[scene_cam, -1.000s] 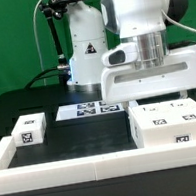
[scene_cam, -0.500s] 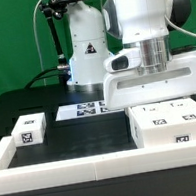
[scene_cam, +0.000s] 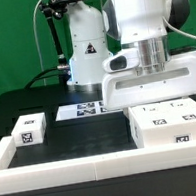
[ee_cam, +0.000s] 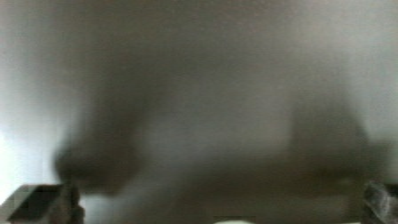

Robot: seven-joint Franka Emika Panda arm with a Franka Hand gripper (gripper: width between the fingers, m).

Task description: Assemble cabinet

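Grasp step, by the look: gripper [ee_cam: 210, 205] low behind cabinet body [scene_cam: 172, 124], fingers [ee_cam: 39, 203] spread wide, nothing clamped. Next, probably: straddle a wall, close squarely.

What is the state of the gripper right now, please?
Gripper: open, with its fingers far apart in the wrist view. It is just behind the cabinet and nothing is visibly held.

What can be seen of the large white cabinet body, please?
The cabinet body is a big white box, plastic by its look, with black-and-white square tags on its top and front. It lies flat on the black table, at the exterior view's right. The gripper is down just behind it; contact cannot be told.
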